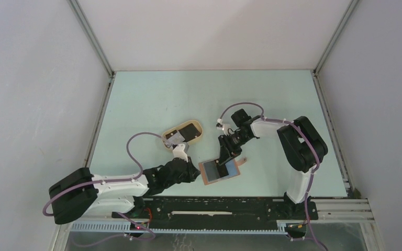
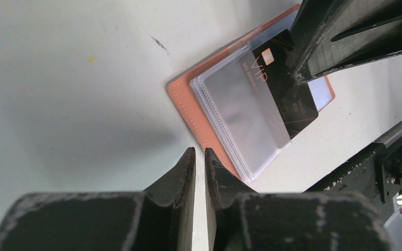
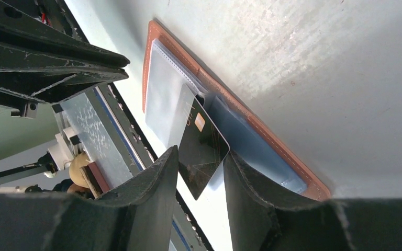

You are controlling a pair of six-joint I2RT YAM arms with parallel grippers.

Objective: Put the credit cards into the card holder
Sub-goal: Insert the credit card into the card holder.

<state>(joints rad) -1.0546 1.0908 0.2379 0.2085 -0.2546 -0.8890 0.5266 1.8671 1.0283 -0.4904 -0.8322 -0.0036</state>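
The card holder (image 1: 208, 173) lies open on the table, reddish-brown outside with pale blue and clear pockets (image 2: 180, 90) (image 3: 147, 63). A black credit card (image 2: 288, 99) (image 3: 201, 144) sits partly slid under a clear sleeve, its near corner sticking out. My right gripper (image 1: 223, 163) (image 3: 201, 157) stands open over it, fingertips at the card's edges, one tip (image 2: 299, 77) touching the card. My left gripper (image 1: 192, 170) (image 2: 199, 152) is at the holder's left edge, shut to a thin slit with nothing in it. More dark credit cards (image 1: 177, 137) lie in the tan tray.
A tan oval tray (image 1: 196, 127) sits behind the holder, left of the right arm. The black base rail (image 1: 209, 206) (image 2: 366, 167) runs along the near table edge, close to the holder. Metal frame posts and grey walls bound the table.
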